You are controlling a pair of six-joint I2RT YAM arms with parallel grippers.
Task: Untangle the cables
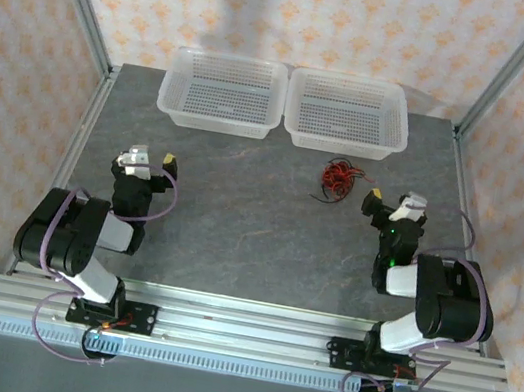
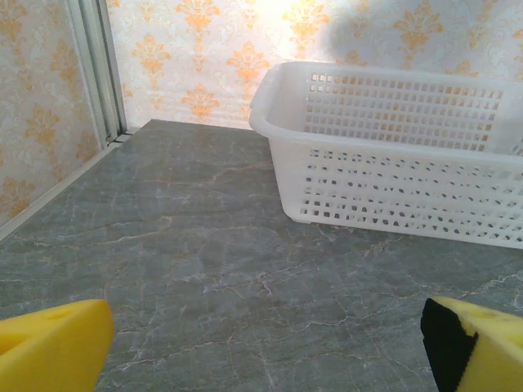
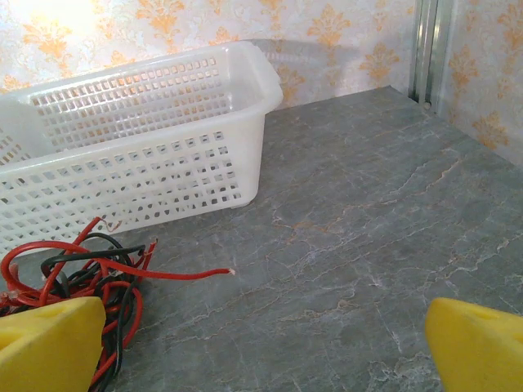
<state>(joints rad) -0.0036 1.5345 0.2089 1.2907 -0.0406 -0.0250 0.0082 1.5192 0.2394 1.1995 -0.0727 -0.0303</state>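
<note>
The cables (image 1: 338, 177) are a small tangle of thin red and black wires on the grey table (image 1: 245, 234), just in front of the right basket. In the right wrist view the cables (image 3: 82, 273) lie at the lower left, partly behind my left yellow fingertip (image 3: 49, 343), with one red end poking out to the right. My right gripper (image 1: 393, 199) (image 3: 265, 347) is open, just right of the tangle and apart from it. My left gripper (image 1: 153, 159) (image 2: 265, 351) hovers open over bare table at the left, holding nothing.
Two white perforated baskets stand side by side at the back, the left basket (image 1: 230, 60) (image 2: 392, 180) and the right basket (image 1: 353, 82) (image 3: 139, 180). Metal frame posts (image 1: 83, 2) and patterned walls close in the sides.
</note>
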